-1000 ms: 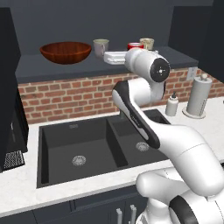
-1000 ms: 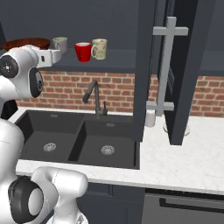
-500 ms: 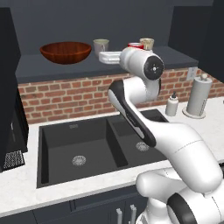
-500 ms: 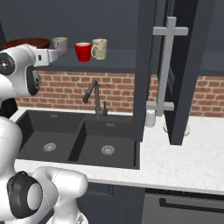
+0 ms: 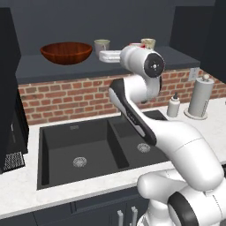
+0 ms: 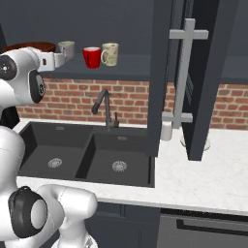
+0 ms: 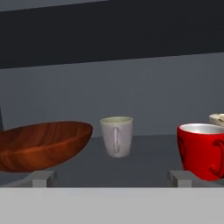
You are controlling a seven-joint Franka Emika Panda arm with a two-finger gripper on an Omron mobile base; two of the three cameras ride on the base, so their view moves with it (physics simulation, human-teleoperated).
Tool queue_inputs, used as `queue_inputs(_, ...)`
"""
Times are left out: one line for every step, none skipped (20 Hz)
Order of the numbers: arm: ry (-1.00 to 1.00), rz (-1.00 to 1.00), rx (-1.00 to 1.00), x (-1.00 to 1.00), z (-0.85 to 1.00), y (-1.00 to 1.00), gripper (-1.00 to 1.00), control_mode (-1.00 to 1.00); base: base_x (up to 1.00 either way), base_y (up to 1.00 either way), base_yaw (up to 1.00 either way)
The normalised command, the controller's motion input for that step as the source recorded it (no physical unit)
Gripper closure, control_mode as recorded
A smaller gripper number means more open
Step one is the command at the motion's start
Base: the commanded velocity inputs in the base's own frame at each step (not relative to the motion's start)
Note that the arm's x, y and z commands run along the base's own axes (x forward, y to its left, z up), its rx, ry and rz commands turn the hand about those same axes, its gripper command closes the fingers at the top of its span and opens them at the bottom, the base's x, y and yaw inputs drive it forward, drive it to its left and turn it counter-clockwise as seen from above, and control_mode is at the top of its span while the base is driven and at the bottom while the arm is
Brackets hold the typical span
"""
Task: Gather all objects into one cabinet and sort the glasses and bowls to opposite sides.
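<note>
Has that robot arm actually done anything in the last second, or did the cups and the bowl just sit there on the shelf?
Only the arm moved: its elbow rose slightly, keeping the open gripper pointed at the shelf, holding nothing. The bowl, grey cup, red cup and patterned cup stayed put.

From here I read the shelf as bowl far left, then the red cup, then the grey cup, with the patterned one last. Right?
Not quite: the pale grey cup stands next to the bowl, and the red cup comes after it, as the hand view shows. The patterned cup is last.
</note>
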Motion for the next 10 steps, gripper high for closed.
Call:
queue_inputs(0.06, 0.0, -0.01, 0.25, 0.0, 0.0, -1.0, -1.0, 0.0, 0.0, 0.0)
queue_inputs(0.04, 0.0, 0.0, 0.23, 0.0, 0.0, -1.0, -1.0, 0.0, 0.0, 0.0)
queue_inputs(0.02, 0.0, 0.0, 0.3, 0.0, 0.0, -1.0, -1.0, 0.0, 0.0, 0.0)
queue_inputs(0.02, 0.0, 0.0, 0.31, 0.0, 0.0, -1.0, -1.0, 0.0, 0.0, 0.0)
queue_inputs(0.01, -0.01, 0.0, 0.34, 0.0, 0.0, -1.0, -1.0, 0.0, 0.0, 0.0)
queue_inputs(0.0, -0.02, 0.0, 0.3, 0.0, 0.0, -1.0, -1.0, 0.0, 0.0, 0.0)
queue_inputs(0.0, -0.03, 0.0, 0.13, 0.01, 0.0, -1.0, -1.0, 0.0, 0.0, 0.0)
queue_inputs(0.0, -0.04, -0.01, 0.05, 0.04, 0.0, -1.0, -1.0, 0.0, 0.0, 0.0)
queue_inputs(0.0, -0.04, -0.02, 0.12, 0.0, 0.0, -1.0, -1.0, 0.0, 0.0, 0.0)
queue_inputs(0.0, -0.04, -0.02, 0.17, 0.0, 0.0, -1.0, -1.0, 0.0, 0.0, 0.0)
